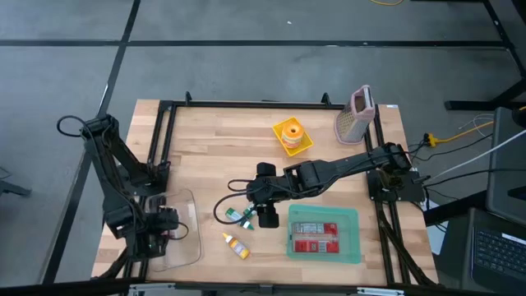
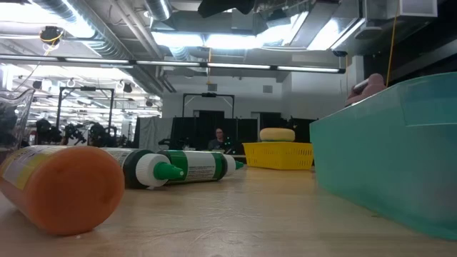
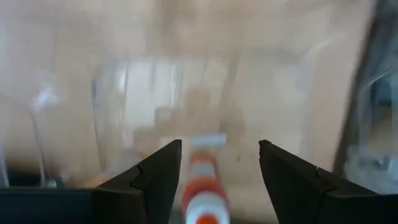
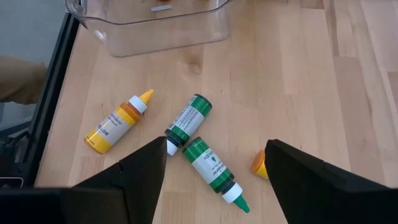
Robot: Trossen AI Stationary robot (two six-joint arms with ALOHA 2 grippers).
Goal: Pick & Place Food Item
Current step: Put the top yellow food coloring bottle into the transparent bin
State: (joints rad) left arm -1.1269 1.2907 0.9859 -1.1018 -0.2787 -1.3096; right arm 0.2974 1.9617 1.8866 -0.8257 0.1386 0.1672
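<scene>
The table (image 1: pixel 214 148) under me is pale butcher-block wood, planked and smooth. A clear plastic bin (image 1: pixel 182 234) with rounded corners sits at its left front corner, and my left gripper (image 3: pixel 219 163) is above it, fingers spread apart. Below those dark, wedge-shaped fingers (image 3: pixel 155 177) lies a small orange-and-white banded bottle (image 3: pixel 204 186), in the bin.

My right gripper (image 4: pixel 214 163) hangs above mid-table, jaws wide and holding nothing. Below it two slim green bottles (image 4: pixel 198 138) with white labels lie on their sides, ends meeting in a crooked line. A yellow squeeze bottle (image 4: pixel 118 121) with a pointed tip lies just beside them. Near the right front sits a translucent teal tray (image 1: pixel 353 222) holding a red packet (image 1: pixel 315 237).
</scene>
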